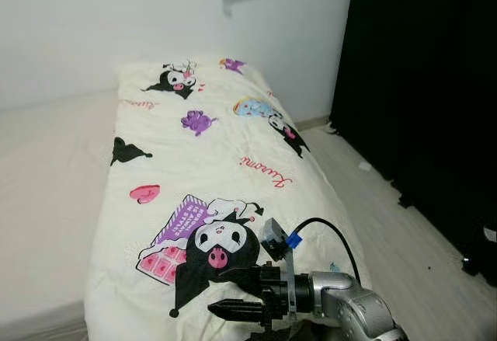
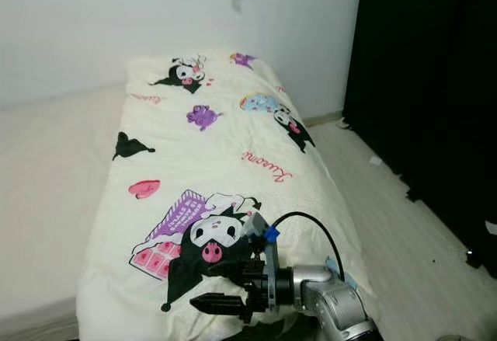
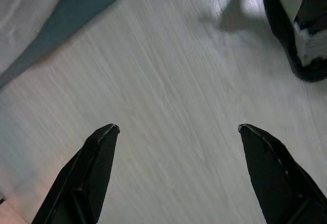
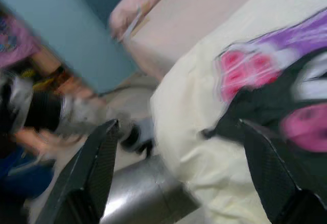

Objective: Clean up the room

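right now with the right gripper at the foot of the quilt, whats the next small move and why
Probably ease the right gripper forward and down onto the near edge of the cartoon-print quilt to pinch it. Its fingers are open and pointing across the quilt's foot end, not gripping anything yet, and the quilt lies in a strip along the bed with bare mattress beside it. The left gripper hangs open over the floor.

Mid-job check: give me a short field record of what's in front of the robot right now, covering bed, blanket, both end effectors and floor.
bed: bare mattress on robot's left
blanket: cream cartoon-print blanket spread lengthwise along the bed
right end effector: raised at blanket's near end, fingers open
left end effector: hanging over the floor, fingers open
floor: pale wood floor to the right
right side: black curtain
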Controlling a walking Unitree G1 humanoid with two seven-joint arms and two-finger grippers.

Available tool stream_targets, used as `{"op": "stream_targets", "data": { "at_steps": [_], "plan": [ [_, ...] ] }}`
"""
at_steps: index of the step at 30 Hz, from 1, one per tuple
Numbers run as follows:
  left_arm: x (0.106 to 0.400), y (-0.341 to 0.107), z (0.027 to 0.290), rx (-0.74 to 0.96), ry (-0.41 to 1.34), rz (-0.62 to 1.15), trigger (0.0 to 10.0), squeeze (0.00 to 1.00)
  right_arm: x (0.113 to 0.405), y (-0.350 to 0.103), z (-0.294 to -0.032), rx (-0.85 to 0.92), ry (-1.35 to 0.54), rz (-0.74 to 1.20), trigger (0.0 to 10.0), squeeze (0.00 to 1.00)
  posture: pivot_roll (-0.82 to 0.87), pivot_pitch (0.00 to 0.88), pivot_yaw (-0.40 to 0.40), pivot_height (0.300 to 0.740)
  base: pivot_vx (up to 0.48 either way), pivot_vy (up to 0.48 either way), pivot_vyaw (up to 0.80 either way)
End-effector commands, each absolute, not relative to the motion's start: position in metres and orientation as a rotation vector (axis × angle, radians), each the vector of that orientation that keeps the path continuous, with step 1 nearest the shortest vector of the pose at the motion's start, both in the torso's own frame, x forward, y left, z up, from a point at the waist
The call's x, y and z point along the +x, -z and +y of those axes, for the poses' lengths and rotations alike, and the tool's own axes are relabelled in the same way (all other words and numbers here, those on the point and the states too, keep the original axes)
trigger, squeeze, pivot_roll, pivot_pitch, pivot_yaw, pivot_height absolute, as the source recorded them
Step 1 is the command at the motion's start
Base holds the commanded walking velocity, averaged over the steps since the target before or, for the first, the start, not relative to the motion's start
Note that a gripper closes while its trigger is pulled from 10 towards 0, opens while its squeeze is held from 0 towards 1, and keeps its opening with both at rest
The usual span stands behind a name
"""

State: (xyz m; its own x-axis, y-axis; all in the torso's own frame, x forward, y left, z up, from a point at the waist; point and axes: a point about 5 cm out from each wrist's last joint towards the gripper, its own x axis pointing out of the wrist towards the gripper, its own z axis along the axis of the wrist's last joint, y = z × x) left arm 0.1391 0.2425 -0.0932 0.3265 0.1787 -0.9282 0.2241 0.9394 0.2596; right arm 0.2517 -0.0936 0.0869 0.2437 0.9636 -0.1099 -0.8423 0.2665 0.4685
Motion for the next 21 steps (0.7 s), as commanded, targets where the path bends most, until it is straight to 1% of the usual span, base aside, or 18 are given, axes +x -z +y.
{"op": "stream_targets", "data": {
  "at_steps": [1, 2, 3, 4, 6, 7, 9, 11, 12, 13, 14, 17, 21],
  "plan": [
    [0.138, 0.094, 0.241, 0.381, 0.029, 1.259, 10.0, 0.00, 0.261, -0.094, -0.102, 0.385, -1.191, 0.369, 10.0, 0.00, -0.02, 0.000, 0.075, 0.532, 0.000, 0.000, 0.00],
    [0.140, 0.094, 0.240, 0.380, 0.026, 1.255, 10.0, 0.00, 0.267, -0.096, -0.110, 0.418, -1.123, 0.346, 10.0, 0.00, -0.02, 0.000, 0.075, 0.532, 0.000, 0.000, 0.00],
    [0.142, 0.093, 0.239, 0.376, 0.015, 1.260, 10.0, 0.00, 0.283, -0.095, -0.136, 0.480, -0.928, 0.297, 10.0, 0.00, -0.04, 0.000, 0.074, 0.537, 0.000, 0.000, 0.00],
    [0.143, 0.093, 0.238, 0.373, 0.008, 1.266, 10.0, 0.00, 0.290, -0.093, -0.153, 0.523, -0.802, 0.271, 10.0, 0.00, -0.04, 0.000, 0.074, 0.542, 0.000, 0.000, 0.00],
    [0.143, 0.093, 0.238, 0.384, 0.008, 1.278, 10.0, 0.00, 0.295, -0.084, -0.185, 0.554, -0.574, 0.235, 10.0, 0.00, -0.04, 0.000, 0.076, 0.552, -0.480, 0.000, 0.00],
    [0.143, 0.093, 0.237, 0.387, 0.009, 1.279, 10.0, 0.00, 0.295, -0.081, -0.192, 0.556, -0.516, 0.229, 10.0, 0.00, -0.04, 0.000, 0.076, 0.557, -0.480, 0.000, 0.00],
    [0.143, 0.093, 0.237, 0.389, 0.010, 1.279, 10.0, 0.00, 0.295, -0.078, -0.197, 0.558, -0.479, 0.226, 10.0, 0.00, -0.04, 0.000, 0.076, 0.561, -0.480, 0.000, 0.00],
    [0.143, 0.093, 0.237, 0.386, 0.007, 1.277, 10.0, 0.00, 0.290, -0.068, -0.212, 0.571, -0.362, 0.239, 10.0, 0.00, -0.05, 0.000, 0.079, 0.571, -0.463, 0.000, 0.00],
    [0.143, 0.093, 0.237, 0.386, 0.007, 1.277, 10.0, 0.00, 0.290, -0.068, -0.212, 0.571, -0.362, 0.239, 10.0, 0.00, -0.05, 0.000, 0.079, 0.571, -0.446, 0.000, 0.00],
    [0.143, 0.093, 0.237, 0.381, 0.005, 1.272, 10.0, 0.00, 0.287, -0.062, -0.219, 0.580, -0.299, 0.243, 10.0, 0.00, -0.05, 0.000, 0.078, 0.576, -0.446, 0.000, 0.00],
    [0.143, 0.093, 0.239, 0.380, 0.001, 1.269, 10.0, 0.00, 0.283, -0.058, -0.224, 0.585, -0.249, 0.244, 10.0, 0.00, -0.05, 0.000, 0.079, 0.581, 0.000, 0.000, 0.00],
    [0.141, 0.093, 0.241, 0.384, -0.004, 1.270, 10.0, 0.00, 0.277, -0.053, -0.229, 0.587, -0.203, 0.242, 10.0, 0.00, -0.06, 0.000, 0.077, 0.591, 0.000, 0.000, 0.00],
    [0.140, 0.093, 0.242, 0.387, -0.005, 1.273, 10.0, 0.00, 0.275, -0.052, -0.231, 0.582, -0.196, 0.247, 10.0, 0.00, -0.06, 0.000, 0.076, 0.601, 0.000, 0.000, 0.00]
  ]
}}
